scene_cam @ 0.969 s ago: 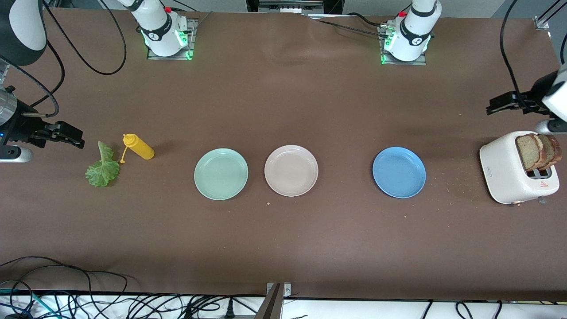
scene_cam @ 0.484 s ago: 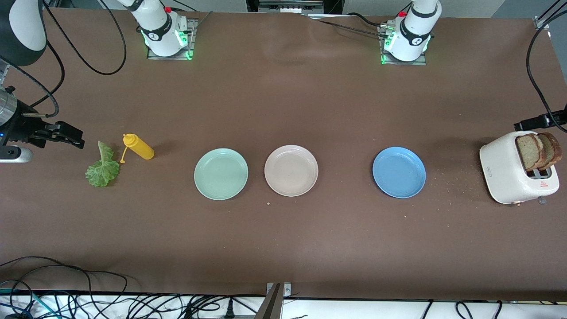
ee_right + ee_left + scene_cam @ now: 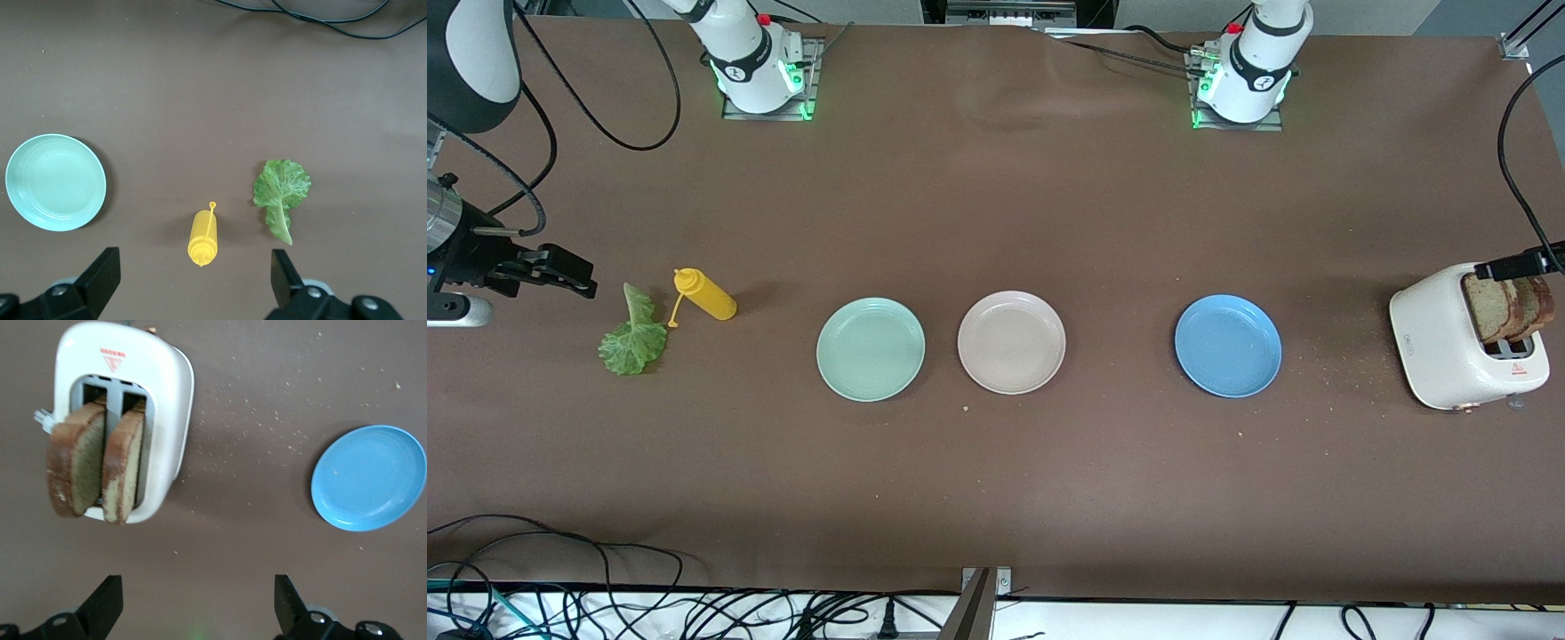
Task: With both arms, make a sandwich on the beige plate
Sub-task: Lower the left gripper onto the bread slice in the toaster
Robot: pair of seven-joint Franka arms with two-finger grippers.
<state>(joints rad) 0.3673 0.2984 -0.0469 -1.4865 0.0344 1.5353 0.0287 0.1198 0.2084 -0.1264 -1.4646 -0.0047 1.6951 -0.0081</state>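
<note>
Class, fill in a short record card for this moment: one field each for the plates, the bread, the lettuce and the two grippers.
beige plate: bare, between mint plate and blue plate
bread slices: two, upright in toaster
lettuce leaf: flat on table, beside yellow bottle
left gripper: open, over toaster
right gripper: open, waiting near lettuce leaf

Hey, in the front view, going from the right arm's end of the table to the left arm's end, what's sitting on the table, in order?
lettuce leaf → yellow squeeze bottle → mint green plate → beige plate → blue plate → white toaster with the two bread slices standing in its slots.
</note>
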